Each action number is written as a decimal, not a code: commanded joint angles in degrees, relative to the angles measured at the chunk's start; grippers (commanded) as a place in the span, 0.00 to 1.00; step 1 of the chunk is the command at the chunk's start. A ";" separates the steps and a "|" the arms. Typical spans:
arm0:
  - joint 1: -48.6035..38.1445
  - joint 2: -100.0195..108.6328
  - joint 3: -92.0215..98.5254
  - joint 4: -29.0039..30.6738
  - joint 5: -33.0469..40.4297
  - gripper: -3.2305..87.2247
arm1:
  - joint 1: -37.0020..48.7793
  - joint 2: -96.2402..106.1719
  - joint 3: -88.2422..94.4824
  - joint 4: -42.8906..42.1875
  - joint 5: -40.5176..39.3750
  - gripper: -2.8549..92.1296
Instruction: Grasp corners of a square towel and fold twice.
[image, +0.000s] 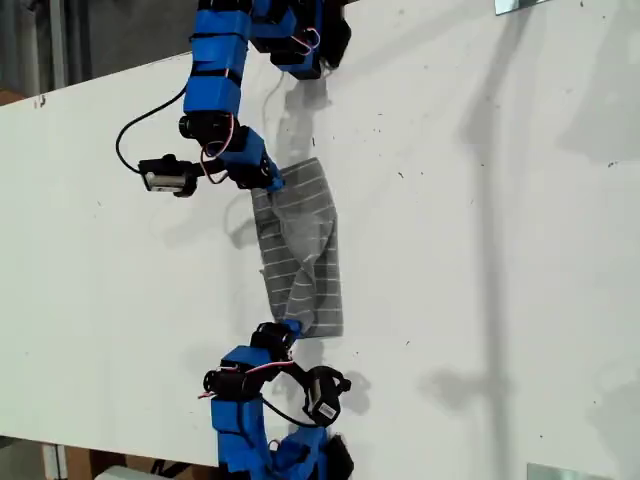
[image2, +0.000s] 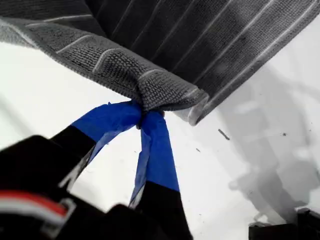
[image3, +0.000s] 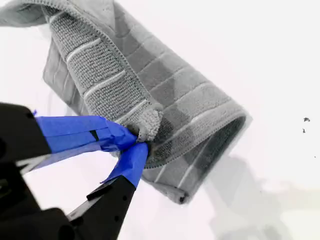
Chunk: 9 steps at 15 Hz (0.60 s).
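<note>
The towel (image: 305, 250), dark grey with thin white stripes, lies bunched and partly doubled over on the white table (image: 480, 260). My first gripper (image: 272, 183) comes from the arm at the exterior view's top and is shut on one corner (image2: 165, 97), with cloth (image2: 200, 40) hanging lifted above the table. From the arm at the exterior view's bottom, my second gripper (image: 291, 327) is shut on another corner (image3: 149, 122). That end of the towel (image3: 175, 95) curls into a loop. The blue-taped fingertips (image2: 150, 150) (image3: 75, 130) meet tightly on the fabric.
Metal brackets sit at the exterior view's top right (image: 520, 5) and bottom right (image: 560, 472). The table's edge (image: 100, 78) slants along the exterior view's upper left. Arm shadows (image: 450, 385) fall on the table. A black cable (image: 135, 125) loops beside the first arm.
</note>
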<state>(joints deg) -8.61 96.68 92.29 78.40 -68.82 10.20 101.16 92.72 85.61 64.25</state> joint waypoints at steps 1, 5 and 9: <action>-6.86 6.06 7.12 -4.04 1.05 0.03 | 4.66 0.35 -0.26 -2.55 -2.46 0.03; -17.31 4.13 14.59 -8.53 4.48 0.03 | 12.48 -11.07 0.00 -8.61 -7.21 0.03; -16.96 2.37 9.49 -4.57 6.33 0.03 | 15.29 -15.38 -0.79 -8.88 -9.40 0.03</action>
<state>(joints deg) -26.63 98.70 105.73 71.46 -62.67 26.02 83.94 93.52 76.46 55.37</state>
